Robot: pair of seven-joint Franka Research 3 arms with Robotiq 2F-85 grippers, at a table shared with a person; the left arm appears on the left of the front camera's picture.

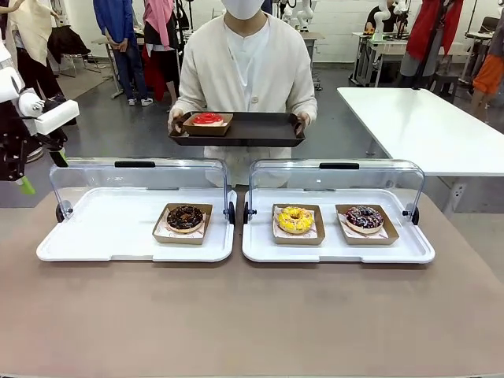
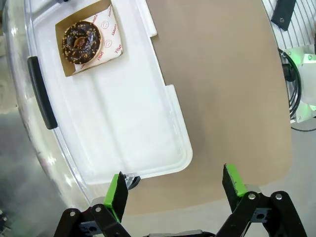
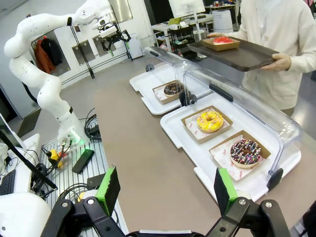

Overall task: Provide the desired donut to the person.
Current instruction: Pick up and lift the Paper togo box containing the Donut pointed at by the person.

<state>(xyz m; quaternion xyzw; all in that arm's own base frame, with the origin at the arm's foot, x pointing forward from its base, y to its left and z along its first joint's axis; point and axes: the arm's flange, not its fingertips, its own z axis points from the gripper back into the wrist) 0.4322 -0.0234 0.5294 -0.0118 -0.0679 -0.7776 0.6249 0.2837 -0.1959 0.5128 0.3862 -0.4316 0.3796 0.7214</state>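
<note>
The person (image 1: 244, 71) stands across the worktop (image 1: 252, 315), behind the gap between the two display cases, holding a dark serving tray (image 1: 264, 126) level in both hands. On that tray, at the end above the left display case's inner side, sits a red-glazed donut (image 1: 208, 119) in a brown paper boat.

The left display case has its clear lid tipped up. Inside, toward its inner end, lies a chocolate donut (image 1: 185, 218) with pale crumbs in a paper boat. Just beside the left display case stands a second case (image 1: 331, 248) — lid also raised — holding a yellow donut (image 1: 294, 220) nearer the left display case and a dark sprinkled donut (image 1: 364, 217) farther from it.

The left gripper (image 2: 174, 173) hangs above the outer end of the left display case with its fingers spread wide and nothing between them; one green pad sits over the case's corner hinge, the other over the bare worktop beside it. The right gripper (image 3: 167, 170) is well apart from the left display case, beyond the second case — its fingers likewise spread and empty, above the worktop's edge.
</note>
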